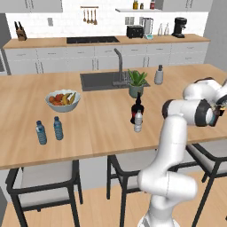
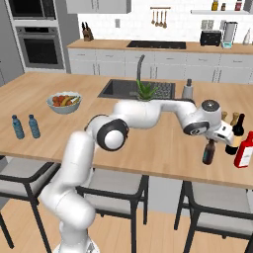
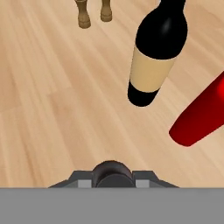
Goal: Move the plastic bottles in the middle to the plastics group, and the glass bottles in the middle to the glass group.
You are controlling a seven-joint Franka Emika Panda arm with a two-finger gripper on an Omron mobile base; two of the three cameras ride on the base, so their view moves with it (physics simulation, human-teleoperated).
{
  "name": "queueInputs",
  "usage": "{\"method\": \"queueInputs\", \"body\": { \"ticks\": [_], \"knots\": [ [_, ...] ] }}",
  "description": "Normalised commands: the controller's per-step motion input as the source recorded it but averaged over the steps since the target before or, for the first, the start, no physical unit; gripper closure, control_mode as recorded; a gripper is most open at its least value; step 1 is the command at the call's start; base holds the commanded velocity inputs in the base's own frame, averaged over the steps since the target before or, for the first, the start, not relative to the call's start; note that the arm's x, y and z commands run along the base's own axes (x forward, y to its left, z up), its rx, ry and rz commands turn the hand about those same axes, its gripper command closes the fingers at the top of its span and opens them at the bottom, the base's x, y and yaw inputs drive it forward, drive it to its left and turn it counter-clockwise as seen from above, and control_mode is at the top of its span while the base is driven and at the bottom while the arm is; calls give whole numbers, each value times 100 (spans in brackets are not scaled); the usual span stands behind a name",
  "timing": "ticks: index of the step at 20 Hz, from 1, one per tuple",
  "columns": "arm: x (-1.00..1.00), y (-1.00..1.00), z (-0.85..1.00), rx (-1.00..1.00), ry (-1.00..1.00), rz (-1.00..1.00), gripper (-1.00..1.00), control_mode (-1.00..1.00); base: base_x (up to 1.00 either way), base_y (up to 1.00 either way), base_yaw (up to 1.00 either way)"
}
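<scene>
I've got the tool [image 2: 213, 140] clamped on a slim dark bottle [image 2: 208, 152], hanging upright just above the bench [image 2: 163, 148] near its front edge, right end. Next to it: wine bottle w/ cream label [image 3: 158, 52] and a red bottle [image 2: 244, 150], both standing. Mid-bench I see the squat red-label bottle [image 1: 137, 111] w/ the clear plastic bottle [image 1: 138, 121] just in front. Far left: two blue bottles [image 1: 49, 130], fruit bowl [image 1: 63, 100] behind.

A glossy white arm [image 2: 143, 112] of rounded, tube-like segments, with dark grey caps at its joints.
</scene>
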Motion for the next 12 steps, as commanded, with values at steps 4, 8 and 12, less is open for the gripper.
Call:
{"method": "queueInputs", "body": {
  "ticks": [4,8,12],
  "knots": [
    [25,-13,-39,4,-9,-3,100,-100,0,0,0],
    [34,-27,-18,-3,-4,-5,100,-100,0,0,0],
    [22,-8,-27,-4,-4,-6,100,-100,0,0,0]
  ]
}}
